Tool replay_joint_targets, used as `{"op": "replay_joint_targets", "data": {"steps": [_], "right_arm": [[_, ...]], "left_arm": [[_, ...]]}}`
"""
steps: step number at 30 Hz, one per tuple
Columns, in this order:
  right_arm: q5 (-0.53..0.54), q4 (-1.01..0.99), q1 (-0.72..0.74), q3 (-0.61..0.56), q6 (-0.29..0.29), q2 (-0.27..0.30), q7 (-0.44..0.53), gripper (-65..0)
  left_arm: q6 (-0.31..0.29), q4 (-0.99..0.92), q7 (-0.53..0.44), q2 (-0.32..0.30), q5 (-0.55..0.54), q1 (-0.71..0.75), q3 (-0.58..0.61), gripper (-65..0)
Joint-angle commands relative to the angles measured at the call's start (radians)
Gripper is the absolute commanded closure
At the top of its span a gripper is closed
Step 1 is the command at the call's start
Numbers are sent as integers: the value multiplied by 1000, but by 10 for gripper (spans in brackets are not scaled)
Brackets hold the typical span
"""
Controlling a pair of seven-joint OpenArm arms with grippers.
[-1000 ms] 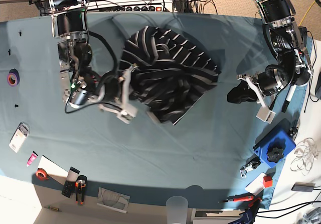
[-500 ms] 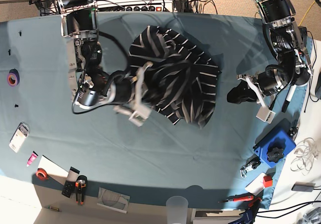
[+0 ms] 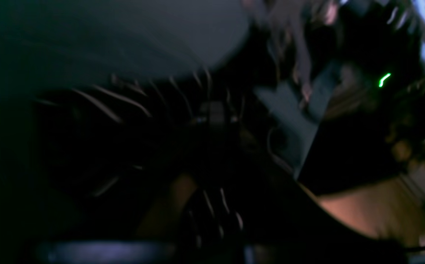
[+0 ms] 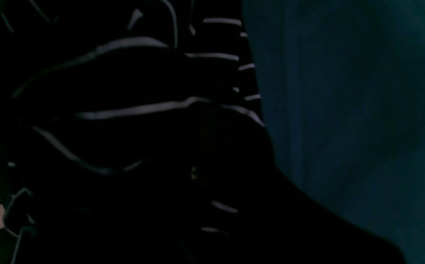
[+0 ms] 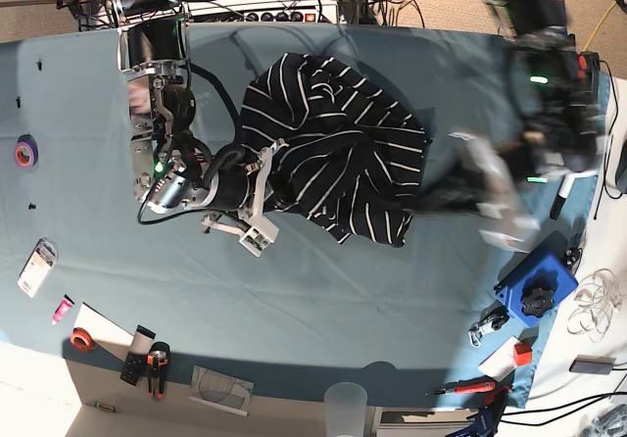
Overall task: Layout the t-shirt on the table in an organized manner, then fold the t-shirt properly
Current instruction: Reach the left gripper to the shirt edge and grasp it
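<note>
The dark t-shirt (image 5: 338,148) with thin white stripes lies bunched in a rumpled heap on the middle of the teal table (image 5: 313,300). My right gripper (image 5: 257,194) is at the shirt's left edge with fabric gathered between its white jaws. In the right wrist view striped cloth (image 4: 124,110) fills the left and bare table (image 4: 344,91) the right. My left gripper (image 5: 460,197) is motion-blurred just right of the shirt's right edge. The left wrist view is dark and blurred, with faint stripes of the shirt (image 3: 124,110).
A blue box (image 5: 537,290) and small tools sit at the right front. A clear cup (image 5: 345,398) stands at the front edge. A purple tape roll (image 5: 24,151), an orange tape roll (image 5: 82,339) and hand tools (image 5: 157,366) lie at the left.
My right gripper swung the shirt rightward, then drew back left a little, and the shirt settled into a flatter heap. My left arm, still before, has swung left toward the shirt's right edge.
</note>
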Motion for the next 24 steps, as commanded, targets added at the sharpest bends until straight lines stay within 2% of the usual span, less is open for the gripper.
{"op": "replay_joint_targets", "data": {"steps": [1, 3, 4, 5, 7, 10, 12, 15, 18, 20, 22, 24], "right_arm": [[-3, 18, 22, 4, -4, 1, 23, 0], [-38, 18, 23, 4, -27, 2, 24, 0], [-61, 18, 22, 5, -44, 2, 23, 0], [-83, 18, 22, 10, -58, 2, 23, 0], [-103, 18, 22, 34, -74, 2, 24, 0], [-72, 18, 22, 102, -74, 2, 25, 0], [-36, 18, 22, 150, -73, 7, 19, 0], [-16, 18, 22, 209, -72, 7, 13, 0], [-18, 18, 22, 249, -70, 7, 3, 0], [-18, 18, 22, 269, -68, 7, -5, 0], [-18, 18, 22, 282, -53, 7, -13, 0], [-18, 18, 22, 287, -45, 8, -16, 0]], "left_arm": [[-4, 16, -18, -3, 23, -12, 47, -133], [-4, 16, -101, -3, 153, -13, 150, -269], [-4, 16, -162, -3, 216, -13, 192, -300], [1, 16, -216, -3, 271, -14, 228, -305], [66, 16, -280, -3, 379, -24, 284, -305], [136, 16, -293, -3, 509, -44, 344, -305], [161, 16, -293, -3, 540, -52, 378, -305], [163, 16, -297, -2, 542, -54, 418, -305], [188, 16, -300, -2, 608, -54, 440, -302], [205, 16, -298, -3, 637, -53, 443, -258], [203, 16, -279, -3, 634, -53, 443, -151], [204, 16, -267, -3, 623, -53, 443, -18]]}}
